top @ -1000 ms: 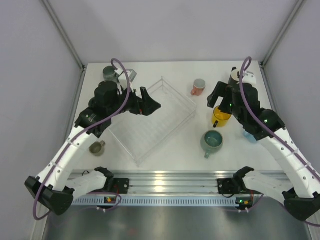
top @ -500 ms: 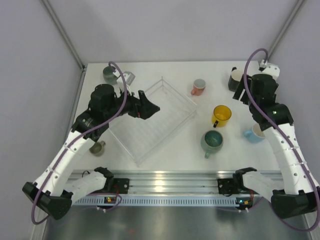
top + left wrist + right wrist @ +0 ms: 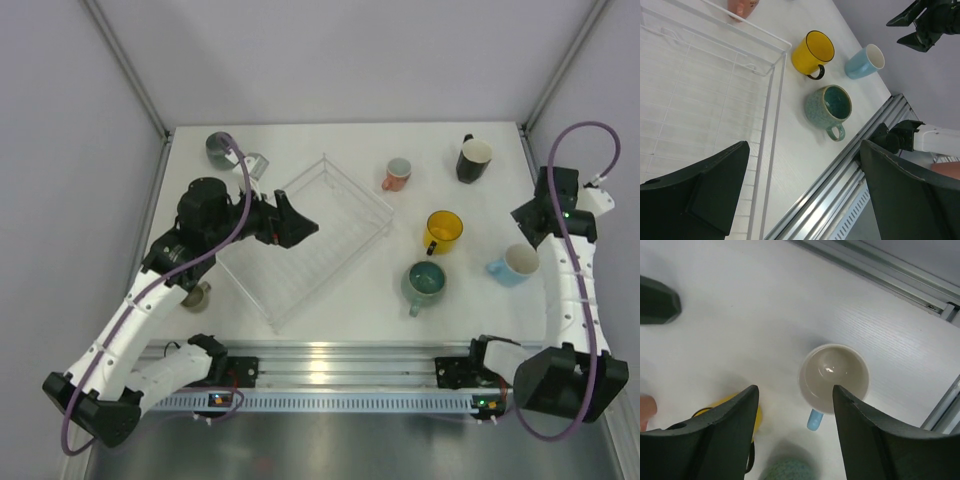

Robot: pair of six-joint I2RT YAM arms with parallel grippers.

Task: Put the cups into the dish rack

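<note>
Hovering with fingers apart and gripping nothing, the right gripper (image 3: 795,388) is above the upright light blue mug (image 3: 834,375); the left gripper (image 3: 300,216), spread wide, overhangs the clear dish rack (image 3: 345,250)

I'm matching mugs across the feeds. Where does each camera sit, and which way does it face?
Top external: above and behind the bases, looking down on the table and dish rack; left arm and right arm show whole.
Left wrist: above the dish rack, facing the yellow mug and teal mug; the left gripper frames the bottom.
Right wrist: looking straight down at the light blue mug; the right gripper flanks it.
Shared: all three show the light blue mug.
</note>
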